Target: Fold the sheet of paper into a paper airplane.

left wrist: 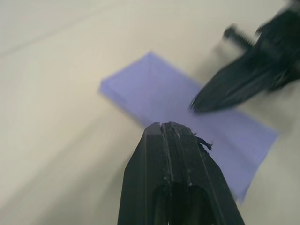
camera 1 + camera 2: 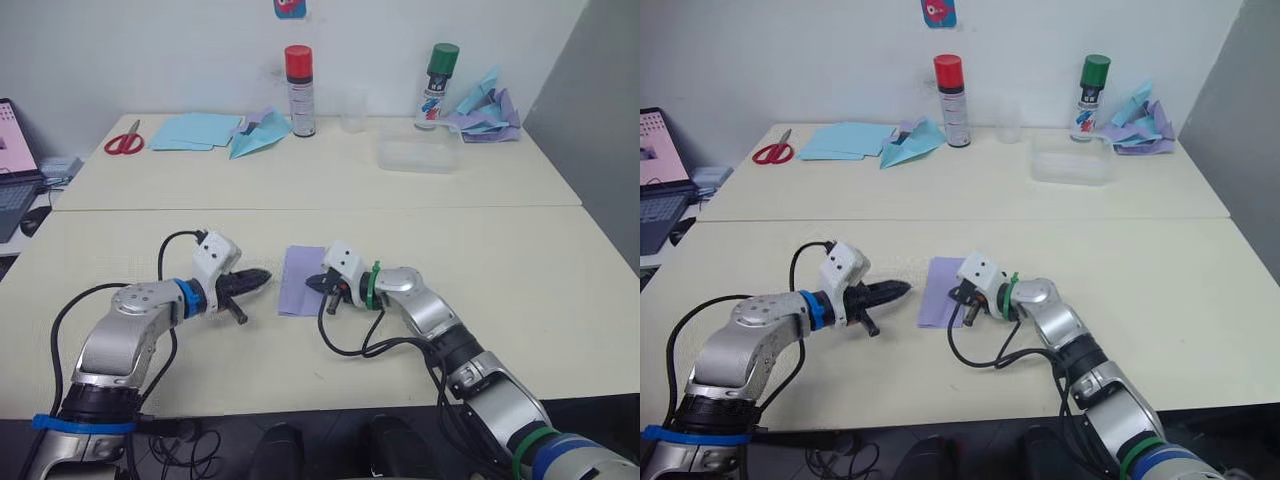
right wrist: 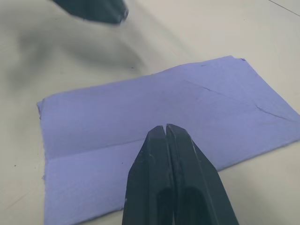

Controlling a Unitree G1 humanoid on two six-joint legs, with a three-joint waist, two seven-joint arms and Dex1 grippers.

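**Four cameras, one small patch of table**

The two head views look forward and down from above the arms, taking in both cream-topped tables (image 2: 470, 300) as far as the white back wall. They share nearly the whole scene, offset slightly sideways.

The left wrist camera sits just behind the left pincer (image 1: 169, 127) and faces along its black fingers, close over the thin lavender-purple sheet of paper (image 1: 159, 96); the right pincer (image 1: 197, 107) enters its frame from the far side.

The right wrist camera looks along the right pincer's fingers, very near the same sheet, with the left pincer at its edge. Both wrist views share that sheet.
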